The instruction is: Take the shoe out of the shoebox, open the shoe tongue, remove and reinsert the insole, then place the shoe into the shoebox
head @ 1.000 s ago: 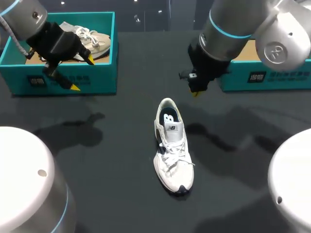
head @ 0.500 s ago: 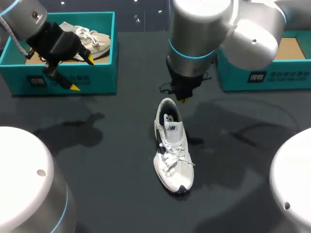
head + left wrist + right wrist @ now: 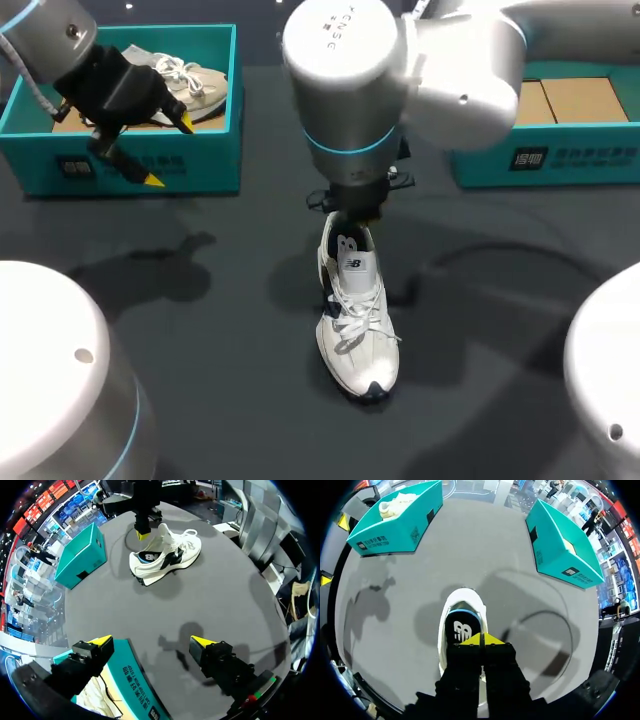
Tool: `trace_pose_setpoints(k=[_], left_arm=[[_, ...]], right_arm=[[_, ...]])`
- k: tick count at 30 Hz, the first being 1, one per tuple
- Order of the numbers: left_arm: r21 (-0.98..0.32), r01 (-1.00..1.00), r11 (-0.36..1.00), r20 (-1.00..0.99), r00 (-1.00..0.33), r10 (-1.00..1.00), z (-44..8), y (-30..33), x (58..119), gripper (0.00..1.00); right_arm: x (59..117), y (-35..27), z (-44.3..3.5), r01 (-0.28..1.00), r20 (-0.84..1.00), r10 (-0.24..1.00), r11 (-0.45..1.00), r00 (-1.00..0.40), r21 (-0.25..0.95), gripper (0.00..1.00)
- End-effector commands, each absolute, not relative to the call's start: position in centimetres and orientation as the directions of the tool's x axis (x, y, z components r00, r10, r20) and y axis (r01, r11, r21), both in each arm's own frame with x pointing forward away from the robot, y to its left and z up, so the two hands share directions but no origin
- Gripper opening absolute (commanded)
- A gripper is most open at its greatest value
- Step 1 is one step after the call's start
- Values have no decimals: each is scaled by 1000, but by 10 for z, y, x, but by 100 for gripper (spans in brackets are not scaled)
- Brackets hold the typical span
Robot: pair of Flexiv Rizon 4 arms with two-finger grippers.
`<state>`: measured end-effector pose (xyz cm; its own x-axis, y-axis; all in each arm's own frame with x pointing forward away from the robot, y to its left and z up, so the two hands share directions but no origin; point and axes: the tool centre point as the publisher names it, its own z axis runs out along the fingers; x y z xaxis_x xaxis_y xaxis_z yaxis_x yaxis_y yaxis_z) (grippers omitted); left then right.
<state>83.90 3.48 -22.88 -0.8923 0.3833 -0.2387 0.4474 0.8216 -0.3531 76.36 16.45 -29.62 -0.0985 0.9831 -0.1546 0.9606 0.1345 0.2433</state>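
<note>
1. The shoe point(image 3: 357, 320) is out of its box and lies on the surface, toe toward 6 o'clock and heel toward 12. I judge the tongue-and-insole step is in hand.
2. My right pincer point(image 3: 481, 640) hangs over the heel opening at the shoe's 12 o'clock end. Its yellow tips are pressed together and grip nothing, and the insole point(image 3: 464, 627) is just ahead of them.
3. Next I should probably keep the tips shut and lower them into the shoe's opening.
4. My left pincer point(image 3: 152, 641) gapes wide and empty by the shoebox point(image 3: 140, 160) at the shoe's 10 o'clock.
</note>
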Motion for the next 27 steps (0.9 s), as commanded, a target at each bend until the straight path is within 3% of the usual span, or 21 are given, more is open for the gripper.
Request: trace_pose_setpoints(k=[1,16,27], left_arm=[[-350,448,823,-239,-892,384,-229,35,838,100],[-350,448,823,-239,-892,384,-229,35,838,100],[-350,448,823,-239,-892,384,-229,35,838,100]], right_arm=[[765,176,-307,963,-166,984,107,-66,249,0],[781,180,-354,966,-204,979,31,22,255,0],[792,185,-373,967,-249,968,81,-19,240,0]])
